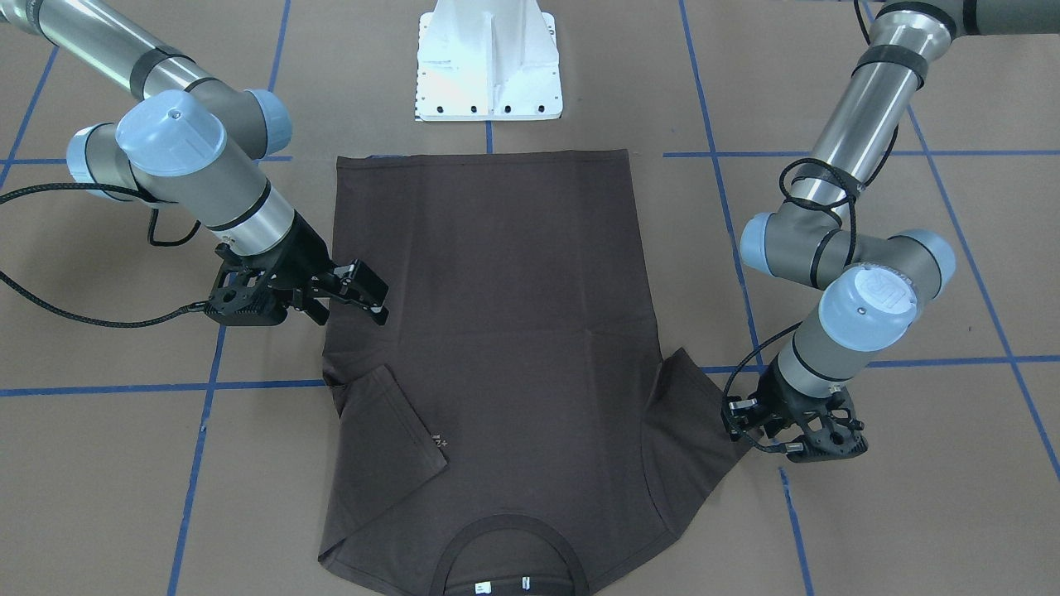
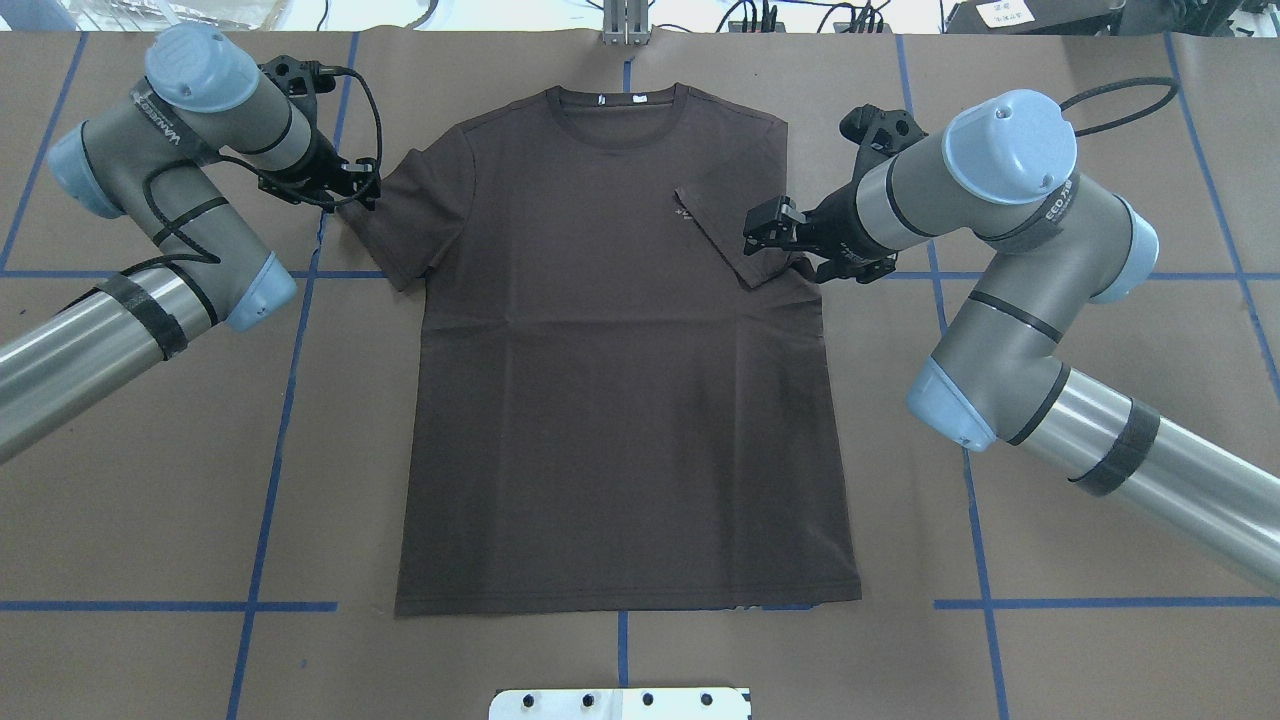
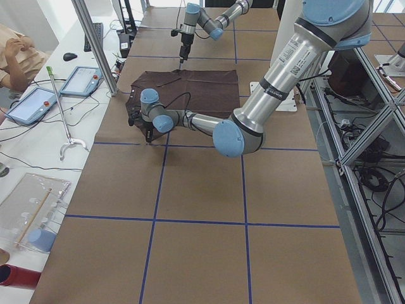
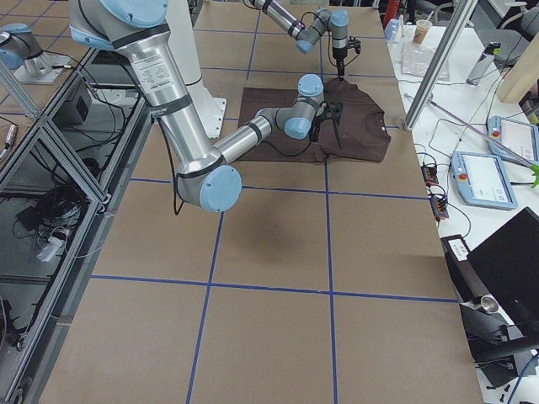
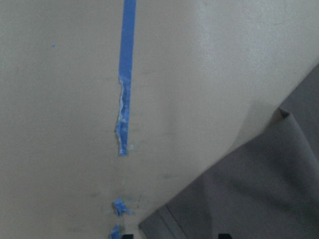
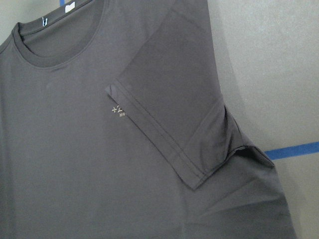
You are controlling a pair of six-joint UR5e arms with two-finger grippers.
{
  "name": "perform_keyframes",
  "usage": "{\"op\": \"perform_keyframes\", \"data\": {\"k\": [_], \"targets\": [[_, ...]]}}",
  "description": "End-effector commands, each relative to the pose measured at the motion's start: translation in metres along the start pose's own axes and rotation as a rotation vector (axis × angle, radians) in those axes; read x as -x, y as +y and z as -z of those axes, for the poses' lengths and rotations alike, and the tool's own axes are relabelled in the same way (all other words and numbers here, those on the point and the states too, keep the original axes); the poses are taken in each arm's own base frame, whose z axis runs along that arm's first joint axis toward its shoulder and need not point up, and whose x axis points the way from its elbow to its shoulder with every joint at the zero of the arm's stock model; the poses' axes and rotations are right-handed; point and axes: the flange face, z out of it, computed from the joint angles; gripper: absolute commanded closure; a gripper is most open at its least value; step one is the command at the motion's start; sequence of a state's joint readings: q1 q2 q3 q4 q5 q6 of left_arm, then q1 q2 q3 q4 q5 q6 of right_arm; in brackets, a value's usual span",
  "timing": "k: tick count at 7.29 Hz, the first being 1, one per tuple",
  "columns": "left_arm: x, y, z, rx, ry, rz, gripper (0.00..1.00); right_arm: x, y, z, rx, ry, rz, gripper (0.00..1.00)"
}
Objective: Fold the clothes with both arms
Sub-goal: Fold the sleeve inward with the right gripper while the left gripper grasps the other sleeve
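Observation:
The dark brown T-shirt point(image 2: 620, 400) lies flat on the brown table, collar point(image 2: 615, 110) at the far side from the robot. One sleeve point(image 2: 725, 235) is folded inward over the chest beside the pale logo point(image 6: 118, 110). My right gripper point(image 2: 758, 232) hovers open and empty just above that folded sleeve point(image 6: 169, 114); it also shows in the front view point(image 1: 377, 302). The other sleeve point(image 2: 410, 215) lies spread outward. My left gripper point(image 2: 355, 190) is open at that sleeve's outer hem. In the left wrist view the sleeve corner point(image 5: 249, 199) lies between its two fingertips point(image 5: 127, 235).
The white bolted pedestal point(image 1: 489, 62) stands at the robot's side of the table, just beyond the shirt's bottom hem point(image 1: 480, 157). Blue tape lines point(image 2: 290, 400) grid the brown table cover. Tablets and cables lie on a side bench point(image 3: 38, 104) by an operator.

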State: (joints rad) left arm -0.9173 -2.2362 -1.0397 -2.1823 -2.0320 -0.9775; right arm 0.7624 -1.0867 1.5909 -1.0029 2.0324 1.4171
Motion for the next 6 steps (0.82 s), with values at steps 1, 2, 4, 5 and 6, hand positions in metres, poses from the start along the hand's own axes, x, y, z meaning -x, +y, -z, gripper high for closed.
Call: {"op": "perform_keyframes", "data": {"k": [1, 2, 4, 5, 6], "targets": [[0.002, 0.000, -0.002, 0.001, -0.006, 0.009, 0.98, -0.003, 0.001, -0.002, 0.000, 0.003, 0.004, 0.00], [0.002, 0.000, -0.002, 0.002, -0.007, 0.003, 1.00, -0.005, 0.000, -0.001, -0.004, 0.005, 0.004, 0.00], [-0.019, -0.007, 0.012, -0.002, 0.017, 0.002, 1.00, -0.006, -0.001, -0.002, -0.004, 0.006, 0.006, 0.00], [-0.050, -0.015, 0.034, -0.009, 0.033, 0.001, 1.00, -0.005, 0.000, 0.000, -0.003, 0.002, 0.008, 0.00], [-0.095, -0.023, 0.061, 0.012, 0.047, 0.052, 1.00, -0.005, 0.001, 0.001, 0.000, -0.001, 0.010, 0.00]]}}
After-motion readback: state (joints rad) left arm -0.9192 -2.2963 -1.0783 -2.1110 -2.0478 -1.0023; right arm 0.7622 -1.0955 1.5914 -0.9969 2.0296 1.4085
